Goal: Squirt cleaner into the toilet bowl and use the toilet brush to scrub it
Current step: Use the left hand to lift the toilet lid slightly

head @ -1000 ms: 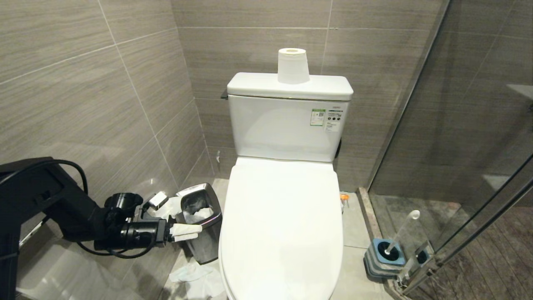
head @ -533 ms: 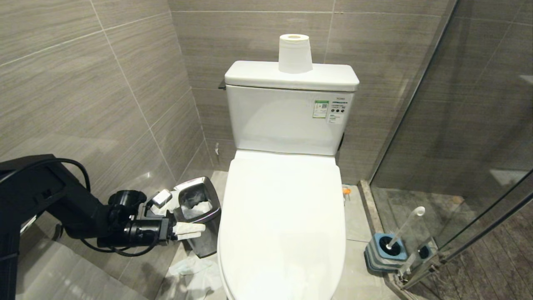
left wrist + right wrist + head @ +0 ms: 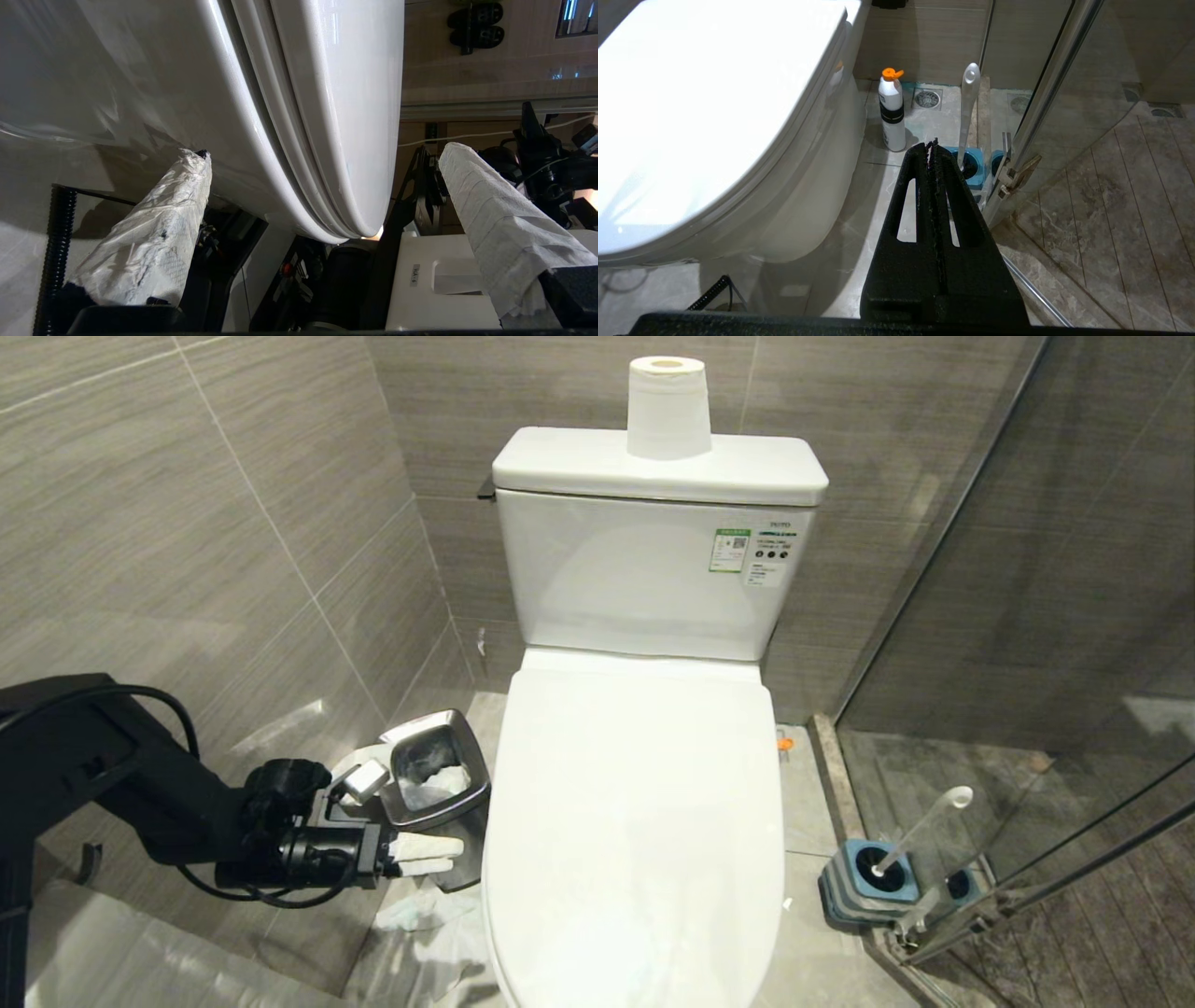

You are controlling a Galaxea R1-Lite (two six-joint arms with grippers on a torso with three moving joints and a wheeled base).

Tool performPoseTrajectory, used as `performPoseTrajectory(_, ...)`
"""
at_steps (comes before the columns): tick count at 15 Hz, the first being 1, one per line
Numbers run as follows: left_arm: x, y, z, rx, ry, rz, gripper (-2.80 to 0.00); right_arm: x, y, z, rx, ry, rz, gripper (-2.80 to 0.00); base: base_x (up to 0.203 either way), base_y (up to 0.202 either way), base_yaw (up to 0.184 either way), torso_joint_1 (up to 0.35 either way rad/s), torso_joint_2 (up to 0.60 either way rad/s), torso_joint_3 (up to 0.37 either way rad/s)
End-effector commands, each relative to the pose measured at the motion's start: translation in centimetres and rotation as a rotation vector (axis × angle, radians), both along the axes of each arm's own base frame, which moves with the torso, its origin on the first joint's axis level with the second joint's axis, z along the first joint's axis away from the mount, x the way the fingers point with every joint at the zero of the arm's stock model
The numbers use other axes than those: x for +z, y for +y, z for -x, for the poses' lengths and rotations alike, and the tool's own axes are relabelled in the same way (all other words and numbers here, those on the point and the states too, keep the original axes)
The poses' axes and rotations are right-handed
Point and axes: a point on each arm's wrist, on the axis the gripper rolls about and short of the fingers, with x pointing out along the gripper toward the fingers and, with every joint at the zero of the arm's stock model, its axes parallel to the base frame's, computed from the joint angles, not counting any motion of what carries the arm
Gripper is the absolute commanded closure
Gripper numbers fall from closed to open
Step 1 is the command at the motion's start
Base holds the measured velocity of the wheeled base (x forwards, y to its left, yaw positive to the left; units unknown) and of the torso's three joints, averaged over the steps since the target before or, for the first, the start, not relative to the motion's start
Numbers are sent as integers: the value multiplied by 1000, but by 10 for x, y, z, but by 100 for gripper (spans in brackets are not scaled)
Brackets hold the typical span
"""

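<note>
The white toilet bowl (image 3: 635, 821) stands in the middle with its lid down, so the basin is hidden. My left gripper (image 3: 450, 857) is low at the toilet's left side, in front of the steel bin, open, its fingers (image 3: 154, 242) wrapped in white paper. In the left wrist view the toilet's front rim (image 3: 299, 140) lies between the spread fingers of my left gripper (image 3: 325, 153), untouched. The toilet brush (image 3: 920, 831) leans in its blue-topped holder (image 3: 868, 891) on the floor at the right. My right gripper (image 3: 931, 142) is shut and empty above the floor, short of the brush (image 3: 969, 112). The cleaner is in view.
A steel waste bin (image 3: 434, 775) with paper in it stands left of the toilet, crumpled paper (image 3: 429, 915) on the floor before it. A white bottle with an orange cap (image 3: 892, 112) stands between toilet and brush holder. A glass shower door (image 3: 1027, 663) closes the right; a paper roll (image 3: 667, 406) tops the tank.
The whole head view has shifted as the camera moved: the tank slid up the picture and the toilet looks nearer. My left gripper stays open beside the toilet. The right gripper is unchanged.
</note>
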Motion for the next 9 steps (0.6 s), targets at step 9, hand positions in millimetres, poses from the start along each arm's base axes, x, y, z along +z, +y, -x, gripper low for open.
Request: performPoseTrajectory(9, 23, -8, 38, -38, 90, 70, -280, 0, 0, 0, 0, -1, -1, 0, 0, 0, 0, 0, 0, -5)
